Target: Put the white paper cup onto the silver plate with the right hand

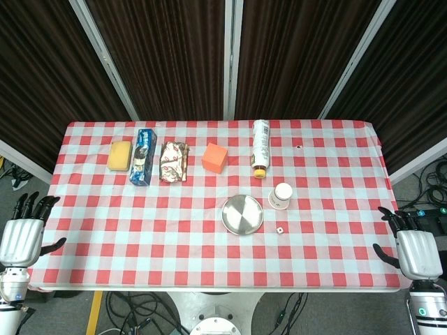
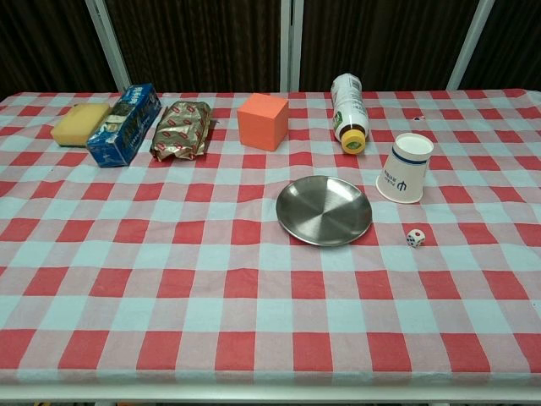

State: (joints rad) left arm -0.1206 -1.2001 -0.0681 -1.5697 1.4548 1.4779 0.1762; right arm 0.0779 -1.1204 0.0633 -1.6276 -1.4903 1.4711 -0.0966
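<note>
- Both hands sit nearest the camera, off the near edge of the worktop (image 1: 209, 258): left hand (image 1: 21, 241) at the left corner, right hand (image 1: 415, 251) at the right corner. Fingers on each are spread apart, holding nothing. Neither shows in the chest view.
- White paper cup (image 2: 405, 167) stands upside down, mouth down, just right of the silver plate (image 2: 325, 211), close but apart from it.
- Small die (image 2: 415, 238) lies near the cup on the camera side; yellow-capped bottle (image 2: 349, 112) lies on its side just behind the cup.
- Far row, left to right: yellow sponge (image 2: 79, 123), blue box (image 2: 125, 124), foil packet (image 2: 181, 128), orange cube (image 2: 263, 121).
- Task not started; right hand is well apart from the cup.
- Handling guess: cup looks empty, so light, thin-walled, easy to crush or tip. Best grip is around the mid wall from the right side, light squeeze, short lift over onto the plate's centre. Watch the bottle and die on approach.
</note>
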